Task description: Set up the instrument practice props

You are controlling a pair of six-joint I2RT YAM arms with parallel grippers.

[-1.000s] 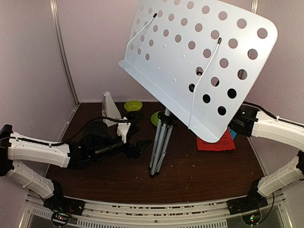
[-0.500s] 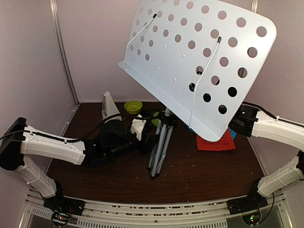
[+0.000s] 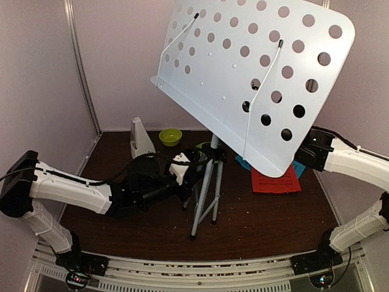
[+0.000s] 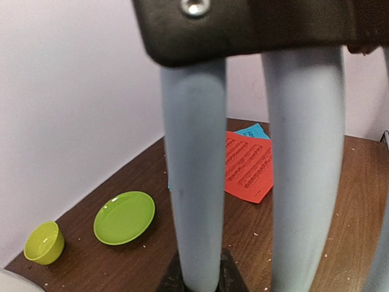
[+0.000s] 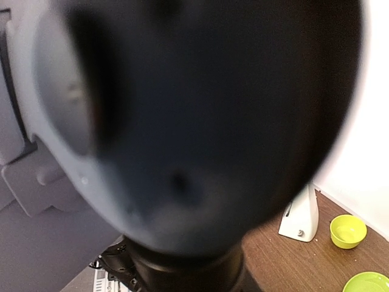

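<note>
The pale grey perforated music-stand desk (image 3: pixel 243 79) tilts high over the table on the grey folding tripod (image 3: pixel 206 194). My left gripper (image 3: pixel 193 169) reaches in from the left and is shut on one tripod leg (image 4: pixel 193 182), just below the black hub (image 4: pixel 243 24). My right arm (image 3: pixel 316 152) reaches behind the desk, its gripper hidden there. In the right wrist view a blurred black joint (image 5: pixel 200 121) of the stand fills the jaws. Red music sheet (image 3: pixel 275 181) and blue sheet (image 3: pixel 243 163) lie beneath the desk. The whitish metronome (image 3: pixel 141 139) stands at the back left.
A lime-green bowl (image 3: pixel 170 136) sits near the back wall beside the metronome. A lime-green plate (image 4: pixel 124 217) lies just behind the tripod. Walls close in on the left, back and right. Crumbs dot the brown table (image 3: pixel 261 219).
My left gripper moved right to the tripod and closed on a leg, and the legs have spread apart. The desk shifted slightly up.
</note>
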